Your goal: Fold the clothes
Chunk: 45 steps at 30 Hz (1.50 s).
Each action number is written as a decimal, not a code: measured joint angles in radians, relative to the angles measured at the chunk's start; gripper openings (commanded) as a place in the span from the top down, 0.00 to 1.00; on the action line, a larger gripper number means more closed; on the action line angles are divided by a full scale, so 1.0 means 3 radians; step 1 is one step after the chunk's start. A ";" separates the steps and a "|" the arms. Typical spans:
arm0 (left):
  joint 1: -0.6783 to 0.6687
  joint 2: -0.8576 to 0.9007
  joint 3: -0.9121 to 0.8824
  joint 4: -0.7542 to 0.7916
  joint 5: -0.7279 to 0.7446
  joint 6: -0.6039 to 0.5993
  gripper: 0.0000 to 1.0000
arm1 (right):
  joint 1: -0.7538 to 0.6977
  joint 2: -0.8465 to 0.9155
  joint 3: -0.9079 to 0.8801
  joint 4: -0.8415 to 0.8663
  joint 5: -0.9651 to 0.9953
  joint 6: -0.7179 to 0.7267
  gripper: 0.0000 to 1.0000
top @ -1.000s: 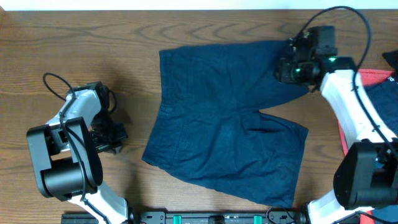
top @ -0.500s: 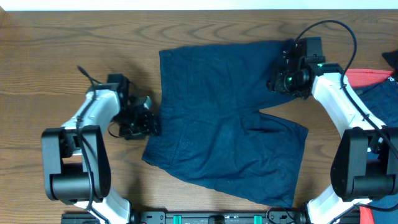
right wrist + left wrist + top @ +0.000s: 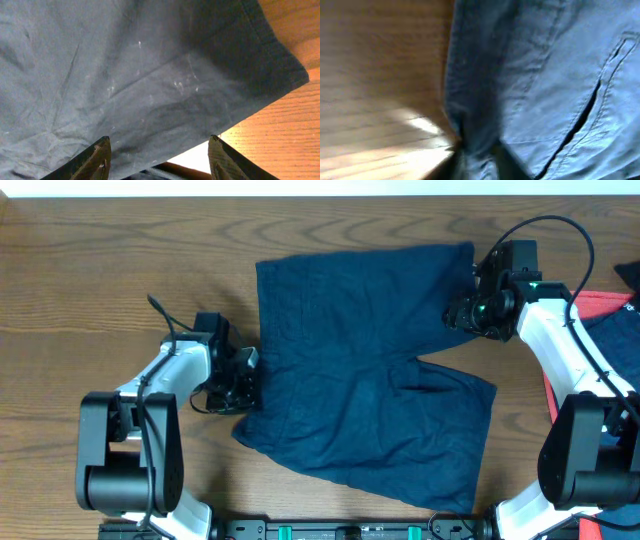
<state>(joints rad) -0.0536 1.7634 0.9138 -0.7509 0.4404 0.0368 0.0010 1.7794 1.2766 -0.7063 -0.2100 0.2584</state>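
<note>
Over the shorts (image 3: pixel 360 370), my right fingers (image 3: pixel 97 160) gape wide. My left fingers (image 3: pixel 243 380), at the shorts' left edge, are too blurred to judge, and I fear they'll pinch one layer only.

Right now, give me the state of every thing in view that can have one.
shorts, spread flat on the table, unfolded
left fingers, at the shorts' waist edge; open or shut unclear, wrist view blurred
right fingers, open wide over a leg hem, gripping nothing
red cloth, lying at the right edge, partly cut off by the frame
</note>
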 measured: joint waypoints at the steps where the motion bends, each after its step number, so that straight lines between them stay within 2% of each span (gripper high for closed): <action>1: -0.0001 0.0009 0.0000 -0.0024 0.0022 0.0004 0.94 | 0.0000 0.0000 0.0000 0.0001 0.0000 0.0000 0.40; 5: 0.0020 0.0009 0.0042 -0.0336 -0.0095 -0.0106 0.94 | -0.0003 0.0000 0.0000 0.0003 0.0000 -0.0023 0.40; 11: 0.0415 -0.0069 0.0320 -0.0958 -0.0732 -0.0337 0.94 | -0.0004 0.0000 0.0000 0.0015 0.0003 -0.0121 0.40; 16: 0.0757 -0.0188 0.0390 -0.1055 -0.1055 -0.0439 0.94 | -0.0005 0.0000 0.0000 0.0210 0.0003 -0.0146 0.39; 21: 0.0815 -0.0187 0.0390 -0.1066 -0.1237 -0.0518 0.93 | 0.0018 -0.0001 -0.0066 0.0551 0.0004 -0.0174 0.44; 22: 0.0815 -0.0187 0.0390 -0.1063 -0.1258 -0.0538 0.90 | 0.0028 -0.0001 -0.0100 0.0581 0.0004 -0.0175 0.44; 24: 0.0815 -0.0187 0.0390 -0.1059 -0.1298 -0.0556 0.76 | 0.0066 -0.0001 -0.0197 0.0621 0.0004 -0.0181 0.44; 26: 0.0816 -0.0187 0.0390 -0.1049 -0.1325 -0.0587 0.68 | 0.0107 0.0001 -0.0319 0.0676 0.0005 -0.0179 0.44; 29: 0.0821 -0.0187 0.0390 -0.1038 -0.1321 -0.0610 0.65 | 0.0139 0.0038 -0.0423 0.0754 -0.0014 -0.0174 0.44; 39: 0.0821 -0.0187 0.0390 -0.0974 -0.1127 -0.0579 0.65 | 0.0242 0.0308 -0.0515 0.0978 -0.0131 -0.0050 0.45; 41: 0.0821 -0.0187 0.0390 -0.0974 -0.1073 -0.0543 0.65 | 0.0257 0.0394 -0.0515 0.1017 -0.0137 0.0009 0.51; 45: 0.0821 -0.0210 0.0390 -0.0974 -0.1026 -0.0492 0.65 | 0.0267 0.0493 -0.0500 0.1114 -0.0163 0.0121 0.81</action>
<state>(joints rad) 0.1928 1.7004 1.0309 -1.0431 0.1326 -0.1108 0.0811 1.9274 1.1267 -0.3721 -0.2588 0.2947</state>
